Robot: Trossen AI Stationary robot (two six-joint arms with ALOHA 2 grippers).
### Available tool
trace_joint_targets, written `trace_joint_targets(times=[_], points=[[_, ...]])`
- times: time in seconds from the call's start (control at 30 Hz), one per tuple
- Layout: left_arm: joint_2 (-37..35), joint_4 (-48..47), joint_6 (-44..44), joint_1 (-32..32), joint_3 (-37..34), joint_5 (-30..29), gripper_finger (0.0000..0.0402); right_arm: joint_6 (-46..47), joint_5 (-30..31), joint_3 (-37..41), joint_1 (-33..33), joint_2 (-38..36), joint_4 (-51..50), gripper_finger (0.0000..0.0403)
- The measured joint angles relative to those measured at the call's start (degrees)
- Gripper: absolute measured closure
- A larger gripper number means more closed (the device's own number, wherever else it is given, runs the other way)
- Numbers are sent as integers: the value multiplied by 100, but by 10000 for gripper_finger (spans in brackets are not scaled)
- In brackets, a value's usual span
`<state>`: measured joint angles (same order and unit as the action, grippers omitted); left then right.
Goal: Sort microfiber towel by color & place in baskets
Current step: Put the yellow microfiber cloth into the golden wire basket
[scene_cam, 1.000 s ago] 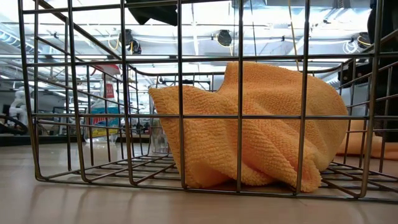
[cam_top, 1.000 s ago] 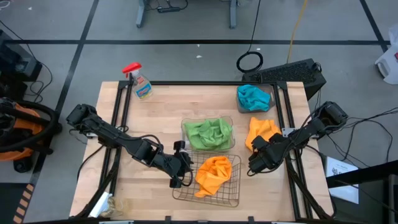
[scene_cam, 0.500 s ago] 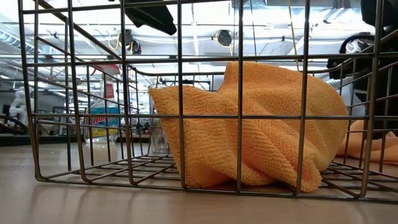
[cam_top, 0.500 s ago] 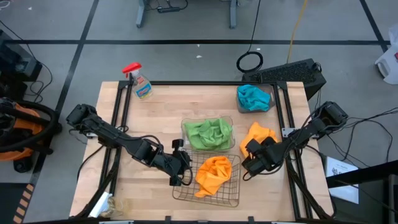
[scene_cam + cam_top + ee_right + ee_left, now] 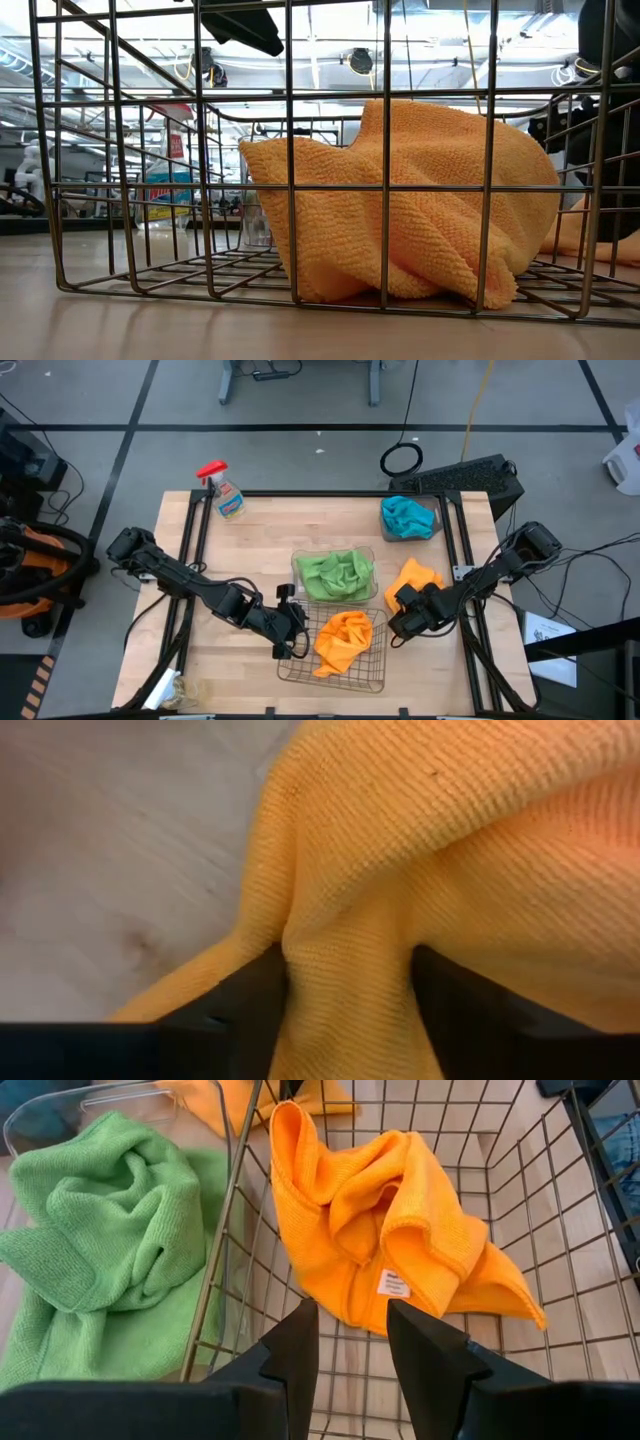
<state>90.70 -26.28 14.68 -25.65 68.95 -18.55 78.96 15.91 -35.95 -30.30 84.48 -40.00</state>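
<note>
One yellow-orange microfiber towel (image 5: 342,638) lies crumpled on the floor of the copper wire basket (image 5: 331,684), filling the low view (image 5: 420,200). My left gripper (image 5: 352,1348) hangs open over that basket's left rim (image 5: 232,1230), clear of the cloth (image 5: 400,1230). My right gripper (image 5: 398,622) is closing on the second yellow-orange towel (image 5: 416,577), just right of the basket. One green towel fills the clear container (image 5: 296,563). A teal towel sits in the brown-tinted container (image 5: 433,512) at the far right. My right gripper is closing on a raised fold (image 5: 350,930) of the yellow-orange towel between its two fingers (image 5: 250,995), at the cloth's near end. The fingers come slanting down from the table's right. The rest of the towel (image 5: 420,572) spreads on the table toward the far edge.
A spray bottle with a red trigger (image 5: 225,495) stands at the far left corner. Black frame rails (image 5: 190,530) run along both table sides. Bare wood lies left of the baskets (image 5: 250,550). A coiled cable and a dark case (image 5: 470,475) lie beyond the far edge.
My right gripper has moved a short way toward the table's left, closer to the wire basket, dragging the yellow-orange towel with it; the cloth has bunched and shifted left. In the low view the gripper and cloth now show closer behind the basket's right wall.
</note>
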Motion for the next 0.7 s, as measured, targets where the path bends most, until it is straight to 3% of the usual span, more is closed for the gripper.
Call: trace_joint_targets(times=[0.17, 0.33, 0.47, 0.7], points=[[0, 15, 2, 0, 0, 0, 275, -12, -23, 8, 0, 7, 20, 269], [0, 24, 2, 0, -2, 0, 275, 98, -36, 3, -4, 11, -47, 381], [0, 25, 7, 0, -2, 0, 275, 130, -130, -272, -46, 26, -587, 389], [4, 25, 185, 0, -2, -131, 275, 232, 194, -1743, -448, -437, -3007, 398]])
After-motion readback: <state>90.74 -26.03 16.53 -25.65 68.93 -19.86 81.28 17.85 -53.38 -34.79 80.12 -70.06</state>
